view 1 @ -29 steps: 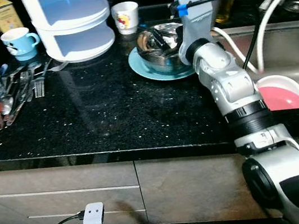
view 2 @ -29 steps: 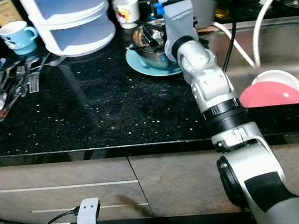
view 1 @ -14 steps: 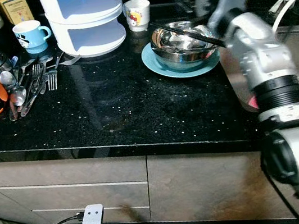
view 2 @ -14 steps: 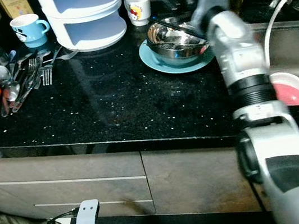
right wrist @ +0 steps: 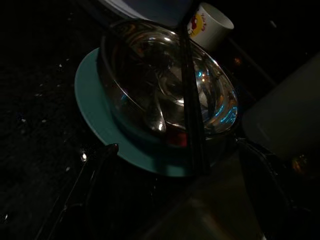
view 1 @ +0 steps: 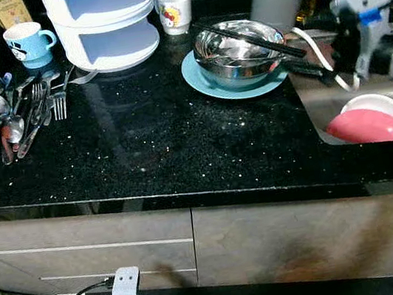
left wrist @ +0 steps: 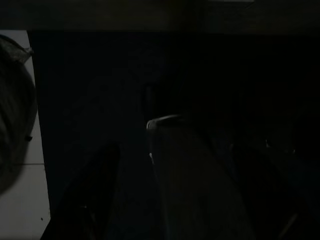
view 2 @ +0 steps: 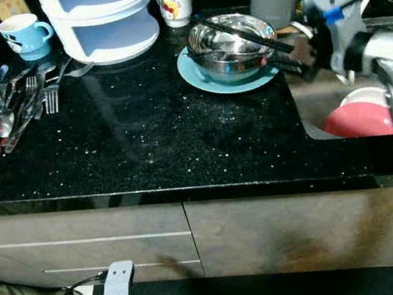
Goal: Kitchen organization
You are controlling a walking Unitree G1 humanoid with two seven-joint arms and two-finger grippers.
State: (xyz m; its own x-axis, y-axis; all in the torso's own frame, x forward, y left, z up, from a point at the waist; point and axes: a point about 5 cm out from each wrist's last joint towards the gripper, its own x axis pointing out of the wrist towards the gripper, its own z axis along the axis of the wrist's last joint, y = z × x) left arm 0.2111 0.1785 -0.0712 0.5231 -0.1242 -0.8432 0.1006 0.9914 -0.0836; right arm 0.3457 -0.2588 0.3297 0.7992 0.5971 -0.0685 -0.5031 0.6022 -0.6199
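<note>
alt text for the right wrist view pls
A shiny steel bowl sits on a teal plate on a dark speckled counter, with black chopsticks laid across the bowl's rim. The right gripper's open black fingers frame the plate's near edge, and a white cartoon cup stands behind.

**Colours on the kitchen tabletop**

The tabletop (view 1: 144, 148) is black with glittering white specks. A shiny silver bowl (view 1: 238, 55) sits on a teal plate (view 1: 205, 86), black chopsticks (view 1: 250, 38) across it. A pink bowl (view 1: 369, 127) lies in the steel sink (view 1: 318, 109). One mug (view 1: 27, 43) is light blue, one cup (view 1: 174, 9) white with a red-and-yellow print.
</note>
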